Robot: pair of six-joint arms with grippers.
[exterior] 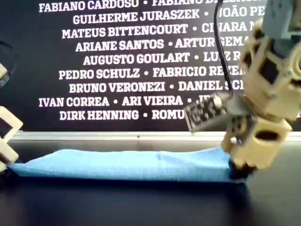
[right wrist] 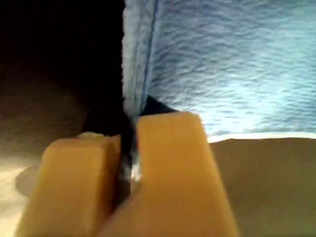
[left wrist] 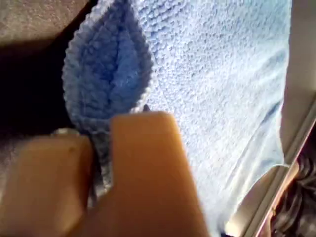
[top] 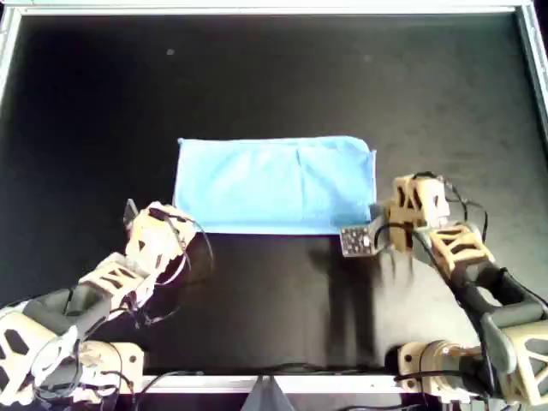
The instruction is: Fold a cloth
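Your first tool (left wrist: pixel 98 145) is pressed together on a corner of the sky-blue cloth (top: pixel 274 184). Fabric runs down into the narrow gap between the two tan fingers (left wrist: pixel 143 148), and the corner bulges into a small loop just beyond them. Your second tool (right wrist: pixel 127 143) is likewise closed. The cloth's stacked edge drops into the slit between its fingers, so it reads as pinching that edge, though the contact itself is in shadow.

The cloth lies flat as a long rectangle in the middle of the black surface (top: pixel 274 77), well inside the metal frame (top: pixel 257 8). Its layered edges suggest it is already doubled.

To do this fold well, check that each pinch holds every layer, not just the top one. Then raise both corners together and at the same height so the near edge stays straight. Carry them over the cloth toward the far edge, keep a light tension between the tools so no slack wrinkles form, and lower onto the far corners before letting go. The looped corner is the risk, since it could slip or fold in crooked.

In the overhead view, one arm (top: pixel 111 274) reaches in from the lower left to the cloth's near left corner. The other arm (top: pixel 462 257) comes from the lower right to the near right corner. Both wrists are angled down with their tips at surface level. The wrist views do not settle which arm is which.
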